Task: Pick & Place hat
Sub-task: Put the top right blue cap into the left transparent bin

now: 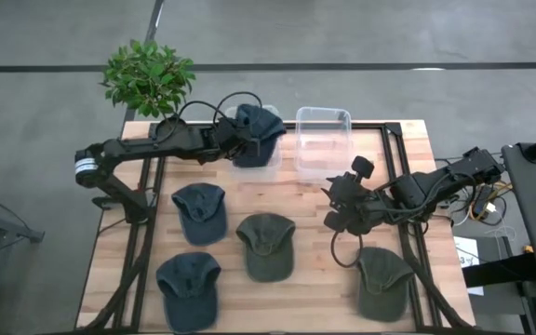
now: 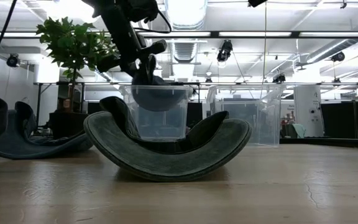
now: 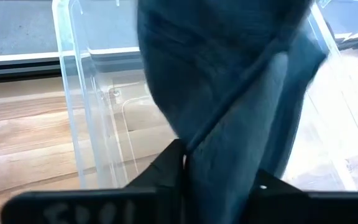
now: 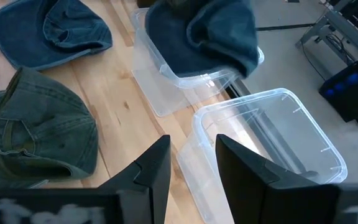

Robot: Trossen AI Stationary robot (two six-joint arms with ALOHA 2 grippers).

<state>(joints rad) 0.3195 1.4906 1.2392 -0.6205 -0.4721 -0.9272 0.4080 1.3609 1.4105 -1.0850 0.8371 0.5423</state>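
A dark blue hat (image 1: 257, 128) sits over the left clear bin (image 1: 270, 164) at the table's far edge, with my left gripper (image 1: 234, 140) shut on it. In the low view the hat (image 2: 157, 98) sags inside the bin (image 2: 160, 127), below the gripper (image 2: 145, 65). My right gripper (image 1: 342, 203) hovers open right of the table's middle, near the empty right bin (image 1: 322, 140), touching nothing. In its wrist view the fingers (image 4: 157, 168) stand apart, facing both bins. Two blue hats (image 1: 200, 210) (image 1: 189, 284) and two green hats (image 1: 266, 244) (image 1: 384, 279) lie crown-down on the table. My left gripper (image 3: 219, 174) pinches a fold of the blue hat's fabric (image 3: 229, 124) between its two fingers, coming from the table's left side, slanting down. The hat hangs ahead of the fingers into the left bin (image 3: 98, 124). In the right wrist view its brim (image 4: 244, 53) overlaps the bin's rim.
A potted plant (image 1: 147, 76) stands beyond the table's far left corner. The green hat (image 2: 166, 149) fills the low view's foreground, with a blue hat (image 2: 30, 134) to its left. Bare wood (image 1: 314, 279) lies between the green hats near the near edge.
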